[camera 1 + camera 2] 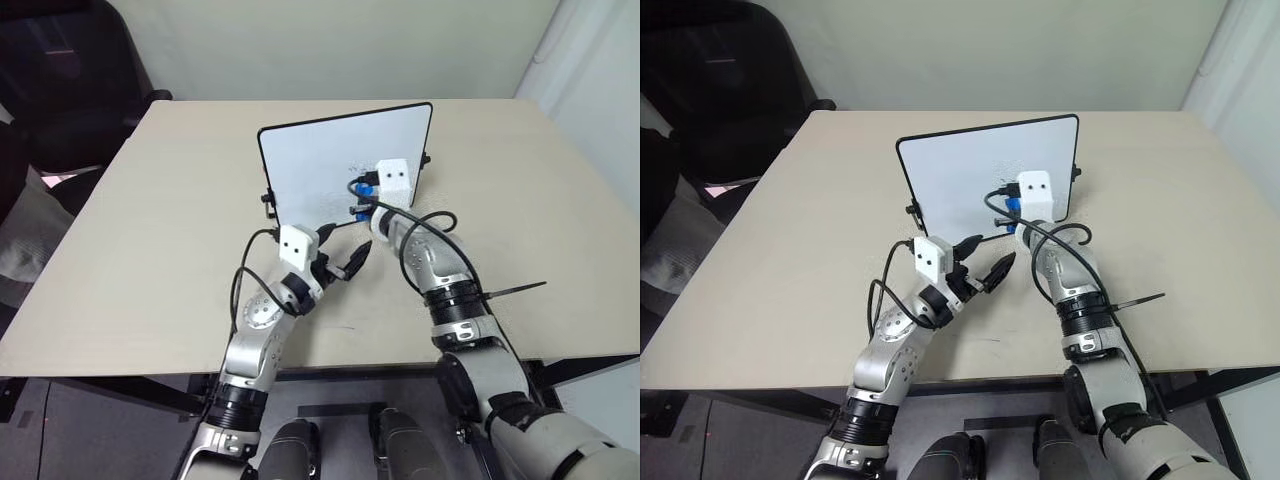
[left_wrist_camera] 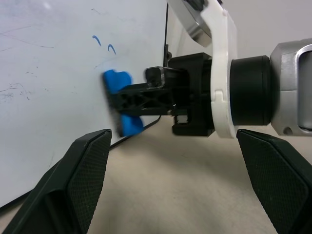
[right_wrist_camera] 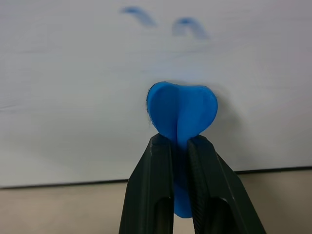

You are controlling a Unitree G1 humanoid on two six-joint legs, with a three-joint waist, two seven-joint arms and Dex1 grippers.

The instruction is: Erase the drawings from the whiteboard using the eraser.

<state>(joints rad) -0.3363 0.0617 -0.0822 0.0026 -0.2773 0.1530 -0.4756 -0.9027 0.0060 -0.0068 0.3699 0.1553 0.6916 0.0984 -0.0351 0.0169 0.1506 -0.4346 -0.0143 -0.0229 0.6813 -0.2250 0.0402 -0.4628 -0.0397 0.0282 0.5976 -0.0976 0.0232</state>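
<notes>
Pressing the eraser (image 3: 181,109), pinched in my right gripper (image 3: 179,146), against the whiteboard (image 1: 320,160) near its lower right corner; most drawings appear wiped; two small blue marks (image 3: 187,25) remain just above; my left gripper (image 1: 983,260) hovers spread, empty.

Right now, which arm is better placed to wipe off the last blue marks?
Right. The right gripper is shut on the eraser, which is pressed against the whiteboard beside the marks. The left gripper is open and holds nothing.
</notes>
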